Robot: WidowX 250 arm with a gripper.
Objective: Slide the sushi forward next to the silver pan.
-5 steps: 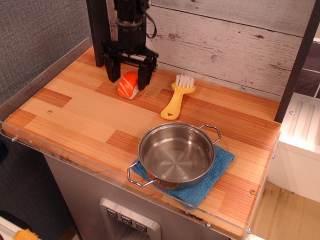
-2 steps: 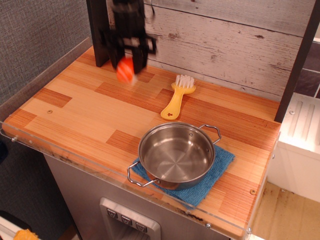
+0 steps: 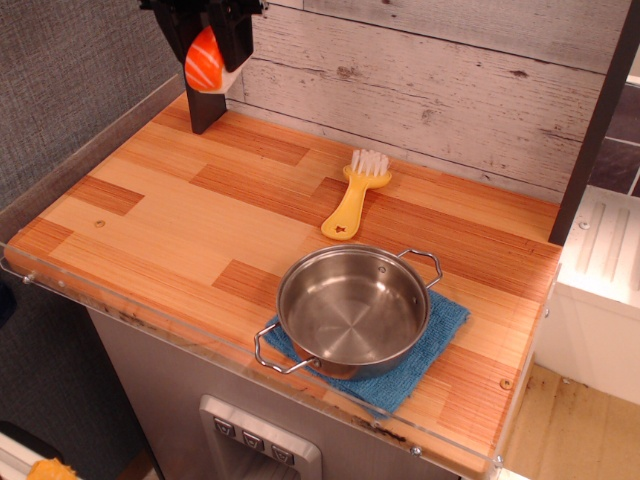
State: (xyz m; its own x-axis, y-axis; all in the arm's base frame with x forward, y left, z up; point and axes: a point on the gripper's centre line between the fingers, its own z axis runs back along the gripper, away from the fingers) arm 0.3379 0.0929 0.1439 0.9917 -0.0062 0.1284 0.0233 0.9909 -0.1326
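Observation:
The sushi [image 3: 204, 61], orange with pale stripes over a white base, hangs high above the back left of the wooden table, held between the black fingers of my gripper [image 3: 206, 55] at the top edge of the view. The gripper is shut on it and most of the arm is out of view. The silver pan [image 3: 352, 308], a round shiny pot with two wire loop handles, stands at the front right of the table on a blue cloth [image 3: 442, 335], far from the sushi.
A yellow brush [image 3: 354, 195] with white bristles lies mid-table behind the pan. A dark post [image 3: 205, 105] stands at the back left below the gripper. A whitewashed plank wall [image 3: 440, 80] runs along the back. A clear acrylic rim [image 3: 130, 320] edges the table front.
The gripper closed on the sushi at the table's back left and lifted it straight up and slightly left, from the tabletop to the top of the view. Pan and brush have not moved.

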